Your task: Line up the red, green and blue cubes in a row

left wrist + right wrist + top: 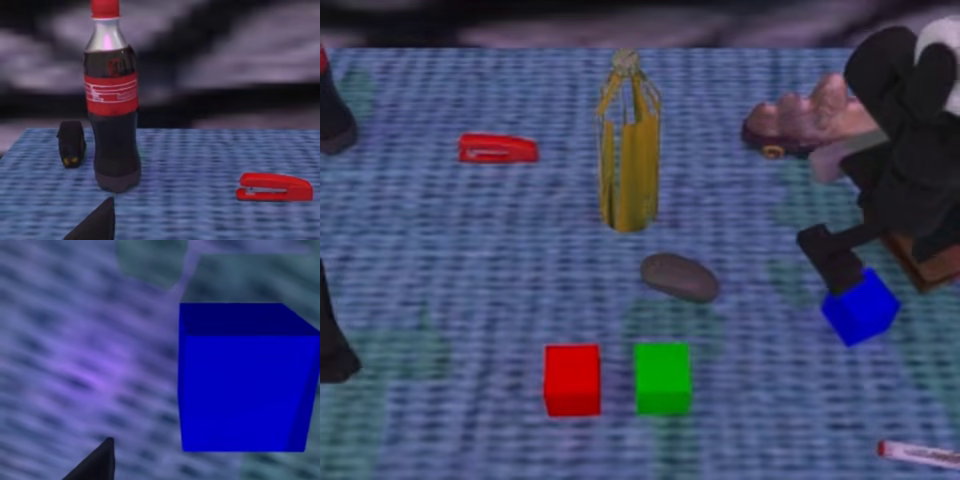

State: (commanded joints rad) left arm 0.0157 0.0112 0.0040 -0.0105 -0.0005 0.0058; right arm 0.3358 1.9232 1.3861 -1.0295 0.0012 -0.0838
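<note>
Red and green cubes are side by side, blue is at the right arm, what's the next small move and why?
Probably carry the blue cube left, to the spot beside the green cube. The right end effector sits on it, and red cube and green already form a row.

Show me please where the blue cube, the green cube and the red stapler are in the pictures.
blue cube (861, 307): top view, on its top face.
green cube (663, 373): top view, on its top face.
red stapler (274, 187): left wrist view, on the middle of its red body.
</note>
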